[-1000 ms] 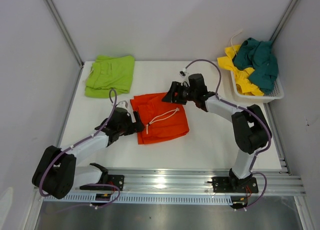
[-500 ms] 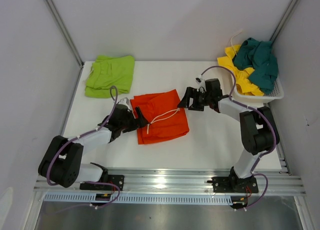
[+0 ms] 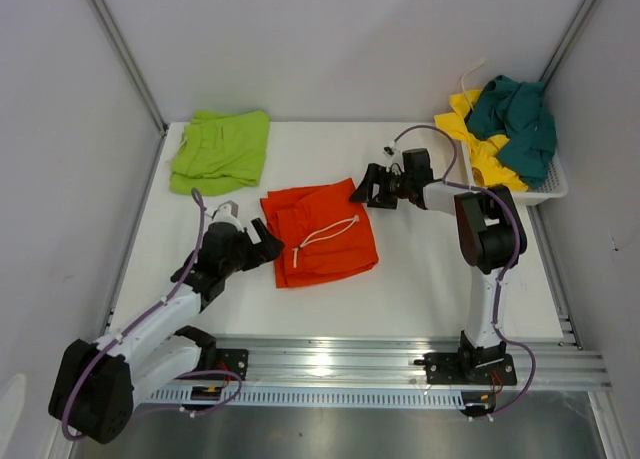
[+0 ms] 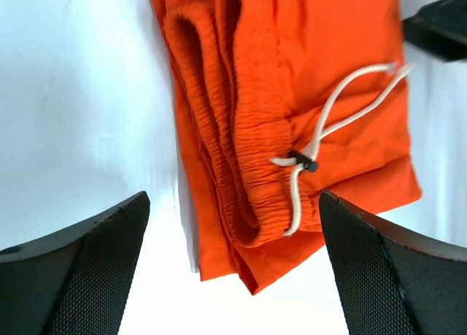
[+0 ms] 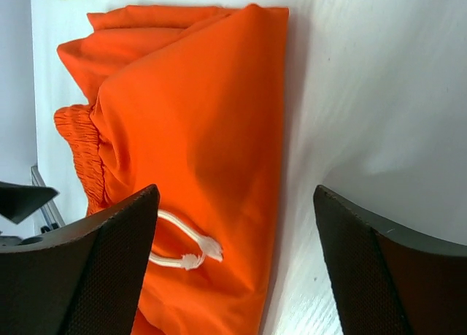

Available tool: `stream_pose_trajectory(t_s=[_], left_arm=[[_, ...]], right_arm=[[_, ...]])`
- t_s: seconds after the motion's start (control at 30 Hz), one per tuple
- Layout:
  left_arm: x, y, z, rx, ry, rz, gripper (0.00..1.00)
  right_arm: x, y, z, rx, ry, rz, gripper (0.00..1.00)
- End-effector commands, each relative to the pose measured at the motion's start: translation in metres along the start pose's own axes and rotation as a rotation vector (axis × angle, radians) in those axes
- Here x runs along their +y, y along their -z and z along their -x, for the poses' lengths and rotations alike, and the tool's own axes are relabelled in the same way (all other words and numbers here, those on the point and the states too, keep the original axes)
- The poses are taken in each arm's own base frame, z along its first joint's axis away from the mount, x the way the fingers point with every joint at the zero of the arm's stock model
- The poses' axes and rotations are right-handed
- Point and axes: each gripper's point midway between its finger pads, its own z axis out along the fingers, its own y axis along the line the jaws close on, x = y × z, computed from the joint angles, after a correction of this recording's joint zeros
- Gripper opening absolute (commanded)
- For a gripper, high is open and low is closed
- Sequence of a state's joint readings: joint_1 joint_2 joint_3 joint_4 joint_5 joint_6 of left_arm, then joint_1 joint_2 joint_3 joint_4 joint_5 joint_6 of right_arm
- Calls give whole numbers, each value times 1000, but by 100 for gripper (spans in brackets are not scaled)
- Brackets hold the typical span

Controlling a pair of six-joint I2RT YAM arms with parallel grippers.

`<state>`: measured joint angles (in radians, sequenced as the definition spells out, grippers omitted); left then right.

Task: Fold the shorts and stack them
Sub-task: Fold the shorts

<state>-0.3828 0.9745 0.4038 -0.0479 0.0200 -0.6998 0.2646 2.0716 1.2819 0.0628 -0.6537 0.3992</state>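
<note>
The orange shorts point(image 3: 322, 235) lie folded mid-table with a white drawstring on top; they also show in the left wrist view point(image 4: 292, 116) and the right wrist view point(image 5: 197, 152). The lime green shorts point(image 3: 221, 149) lie folded at the far left. Yellow shorts point(image 3: 482, 149) and dark teal shorts point(image 3: 520, 124) are heaped in the basket. My left gripper point(image 3: 262, 243) is open and empty, just off the orange pair's left edge. My right gripper point(image 3: 362, 191) is open and empty at the orange pair's far right corner.
The white mesh basket point(image 3: 545, 191) stands at the far right corner of the table. Grey walls close in on the left, back and right. A metal rail point(image 3: 330, 364) runs along the near edge.
My left gripper has risen a little by the orange shorts' left edge, still open. My right gripper swung right, then came back to the far right corner.
</note>
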Motion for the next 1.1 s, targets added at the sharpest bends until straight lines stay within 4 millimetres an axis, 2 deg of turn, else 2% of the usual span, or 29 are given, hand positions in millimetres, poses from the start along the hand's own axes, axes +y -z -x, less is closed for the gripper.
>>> stream_pose_trajectory(t_s=[0.0,0.1,0.17,0.27,0.37,0.43,0.5,0.53,0.6,0.63,0.77,1.07], left_arm=[[9,13,12,-52,-10,60,99],[4,11,20,-52,-24,56,99],[5,2,11,-2,-27,58,99],[-4,-10,10,12,-16,17,99],[-4,-20,8,31,-14,18,99],[-6,-26,12,29,-21,22,99],[-5,-35,14,34,-21,28,99],[-4,-38,14,35,-19,31,99],[-2,-44,16,32,-12,27,99],[-2,-46,16,32,-10,27,99],[0,-56,24,5,-8,24,99],[-8,-83,8,56,56,-81,99]], right_arm=[[9,-9,13,-32,36,59,85],[9,-11,9,-25,34,69,82],[14,-9,10,-35,43,76,81],[16,-6,6,-29,46,79,75],[19,-5,4,-21,46,89,65],[18,-5,1,-10,40,90,66],[20,-2,-1,-9,47,84,71],[16,0,-8,0,40,71,73],[17,7,-10,-11,47,66,77],[13,9,-19,0,35,61,77],[12,19,-35,24,15,60,77],[23,31,-64,49,-24,97,75]])
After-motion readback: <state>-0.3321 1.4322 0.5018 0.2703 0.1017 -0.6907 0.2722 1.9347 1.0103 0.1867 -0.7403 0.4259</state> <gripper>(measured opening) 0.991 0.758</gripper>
